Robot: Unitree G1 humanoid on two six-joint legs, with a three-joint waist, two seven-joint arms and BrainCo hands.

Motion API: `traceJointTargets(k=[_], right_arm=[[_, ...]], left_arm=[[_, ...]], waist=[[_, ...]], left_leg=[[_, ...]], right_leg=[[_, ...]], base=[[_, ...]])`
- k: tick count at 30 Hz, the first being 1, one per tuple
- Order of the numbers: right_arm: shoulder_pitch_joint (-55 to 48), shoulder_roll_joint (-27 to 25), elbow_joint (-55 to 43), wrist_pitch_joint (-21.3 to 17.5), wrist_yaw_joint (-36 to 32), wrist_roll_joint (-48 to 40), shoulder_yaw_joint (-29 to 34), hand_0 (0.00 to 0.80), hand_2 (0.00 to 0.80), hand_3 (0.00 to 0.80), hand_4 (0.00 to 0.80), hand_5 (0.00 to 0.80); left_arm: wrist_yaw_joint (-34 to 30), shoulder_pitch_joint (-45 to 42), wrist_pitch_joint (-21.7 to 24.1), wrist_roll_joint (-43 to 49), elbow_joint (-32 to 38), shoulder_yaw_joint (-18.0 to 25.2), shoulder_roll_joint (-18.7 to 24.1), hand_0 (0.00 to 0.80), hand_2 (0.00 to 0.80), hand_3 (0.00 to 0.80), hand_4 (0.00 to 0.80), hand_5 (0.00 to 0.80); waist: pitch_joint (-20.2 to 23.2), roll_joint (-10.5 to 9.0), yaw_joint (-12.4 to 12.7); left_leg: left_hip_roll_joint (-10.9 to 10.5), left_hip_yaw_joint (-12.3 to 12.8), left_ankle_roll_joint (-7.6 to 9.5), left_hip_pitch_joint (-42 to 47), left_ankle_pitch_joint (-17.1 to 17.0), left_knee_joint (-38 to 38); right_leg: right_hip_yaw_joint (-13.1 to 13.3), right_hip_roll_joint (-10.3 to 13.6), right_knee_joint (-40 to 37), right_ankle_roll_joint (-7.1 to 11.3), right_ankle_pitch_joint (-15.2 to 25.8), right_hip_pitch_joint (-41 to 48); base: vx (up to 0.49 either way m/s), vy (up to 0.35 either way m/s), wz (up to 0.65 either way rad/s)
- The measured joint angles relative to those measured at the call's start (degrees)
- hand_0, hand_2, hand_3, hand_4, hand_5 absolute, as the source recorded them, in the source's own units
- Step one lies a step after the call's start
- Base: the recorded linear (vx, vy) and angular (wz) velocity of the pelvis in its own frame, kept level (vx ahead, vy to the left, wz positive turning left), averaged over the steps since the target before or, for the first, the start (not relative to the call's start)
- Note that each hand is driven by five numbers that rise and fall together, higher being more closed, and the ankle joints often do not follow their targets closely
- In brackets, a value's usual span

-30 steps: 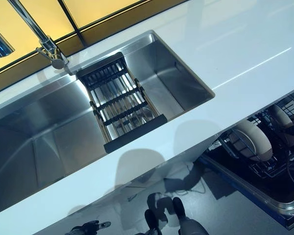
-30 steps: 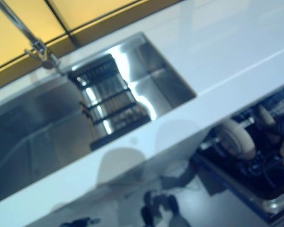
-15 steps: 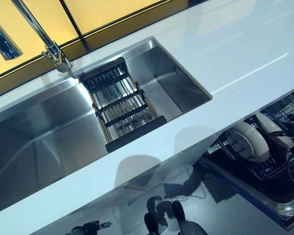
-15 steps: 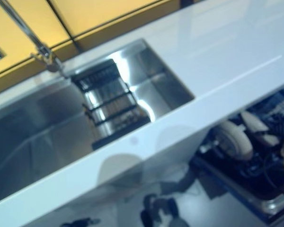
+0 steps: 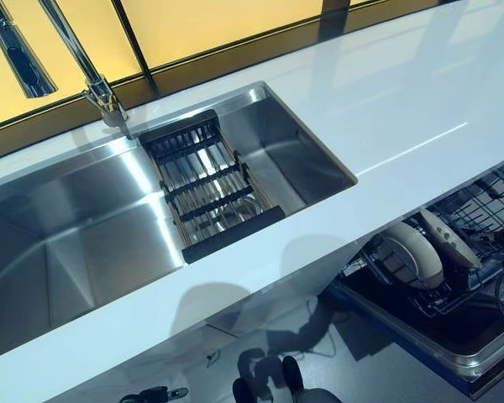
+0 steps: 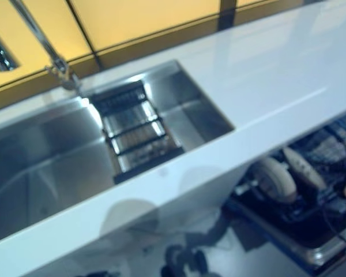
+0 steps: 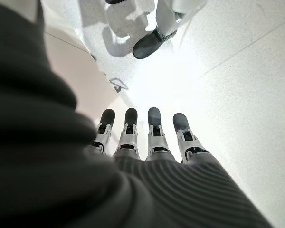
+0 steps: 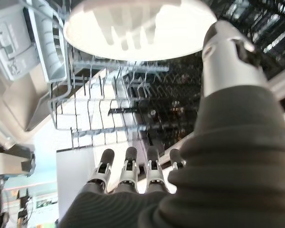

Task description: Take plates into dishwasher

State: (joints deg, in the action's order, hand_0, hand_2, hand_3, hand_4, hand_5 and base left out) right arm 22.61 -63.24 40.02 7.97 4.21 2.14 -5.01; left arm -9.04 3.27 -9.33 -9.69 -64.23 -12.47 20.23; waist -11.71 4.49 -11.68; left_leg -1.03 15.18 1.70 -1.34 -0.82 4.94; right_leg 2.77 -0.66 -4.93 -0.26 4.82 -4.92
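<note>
Plates (image 5: 412, 256) standing in dishwasher rack (image 5: 479, 218) at right, under counter (image 5: 386, 109); sink (image 5: 76, 243) w/ drain rack (image 5: 208, 180) looks plate-free, so prob. nearly done; right hand (image 8: 128, 178) & left hand (image 7: 142, 137) fingers straight, holding nothing.

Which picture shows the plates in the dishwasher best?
The left eye view: two white plates stand on edge in the dishwasher rack. The right eye view shows them blurrier. The right wrist view shows one plate close above the right hand. The left wrist view shows none.
</note>
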Motion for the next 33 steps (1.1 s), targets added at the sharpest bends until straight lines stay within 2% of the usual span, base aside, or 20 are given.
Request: traceJointTargets(k=[12,17,22,33], right_arm=[[-6.6,-2.9,-1.9,1.5,-0.7,0.0,6.9,0.000,0.000,0.000,0.000,0.000],[-9.1,-2.9,-3.8,1.6,-0.8,0.0,6.9,0.000,0.000,0.000,0.000,0.000],[-10.7,-2.9,-3.8,1.6,-1.0,0.0,7.2,0.000,0.000,0.000,0.000,0.000],[-11.0,-2.9,-4.0,1.2,-1.3,0.0,7.8,0.000,0.000,0.000,0.000,0.000]], left_arm=[[0.1,-1.0,-1.1,2.2,-3.0,0.8,0.1,0.000,0.000,0.000,0.000,0.000],[0.3,-0.9,-1.2,4.4,-4.1,2.5,0.1,0.000,0.000,0.000,0.000,0.000],[0.8,-1.2,-1.6,4.5,-4.8,2.5,0.1,0.000,0.000,0.000,0.000,0.000],[1.4,-1.2,-2.7,4.5,-6.6,2.7,0.2,0.000,0.000,0.000,0.000,0.000]], waist=[[2.6,-4.47,-0.2],[3.8,-6.19,-0.2],[6.6,-6.77,-0.2],[8.2,-7.39,-0.2]], left_leg=[[0.1,0.4,-0.06,1.3,0.1,0.1],[0.2,0.4,-0.17,2.8,0.2,0.3],[0.3,0.5,-0.30,3.0,0.4,0.3],[0.4,0.5,-0.28,3.8,0.5,0.3]], right_leg=[[0.8,-0.2,0.0,0.02,0.0,1.2],[0.9,-0.3,-0.2,0.16,-0.1,2.6],[1.2,-0.4,-0.2,0.29,-0.2,2.7],[1.3,-0.5,-0.2,0.29,-0.2,3.5]], base=[[0.018,0.024,-0.02],[0.000,0.000,0.00],[0.008,0.012,-0.03],[0.000,0.000,0.00]])
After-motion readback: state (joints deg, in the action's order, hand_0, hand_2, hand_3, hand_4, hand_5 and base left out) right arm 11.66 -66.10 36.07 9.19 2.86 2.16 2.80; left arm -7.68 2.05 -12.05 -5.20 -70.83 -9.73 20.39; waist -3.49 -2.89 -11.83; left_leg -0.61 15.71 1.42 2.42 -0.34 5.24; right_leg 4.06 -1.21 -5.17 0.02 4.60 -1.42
